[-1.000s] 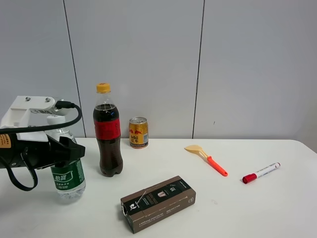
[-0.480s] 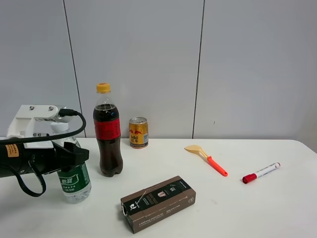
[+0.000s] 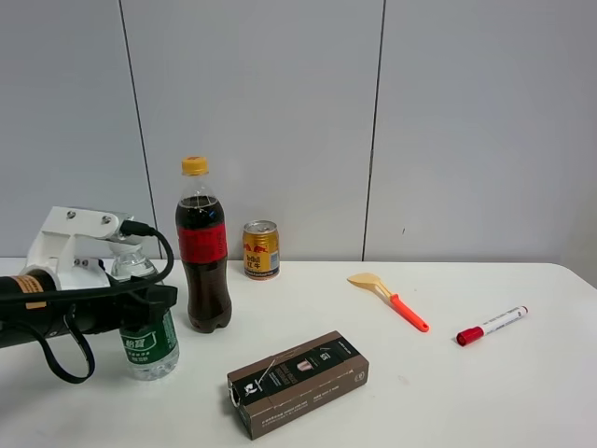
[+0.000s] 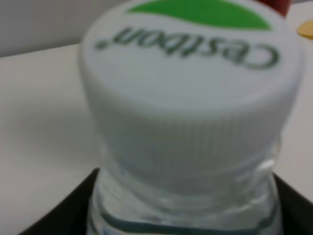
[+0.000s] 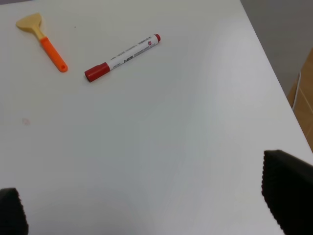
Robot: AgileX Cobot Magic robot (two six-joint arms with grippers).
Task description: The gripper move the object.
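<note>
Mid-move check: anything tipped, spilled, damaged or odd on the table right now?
Nothing stands out. The water bottle looks about upright in the jaws of the left gripper, cap on. The cola bottle and can stand upright; the box, spatula and marker lie flat. No spill shows.

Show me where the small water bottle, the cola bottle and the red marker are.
water bottle (image 3: 150,343): exterior high view, on its green label.
cola bottle (image 3: 202,245): exterior high view, on its red label.
red marker (image 5: 125,56): right wrist view, on its white barrel.
</note>
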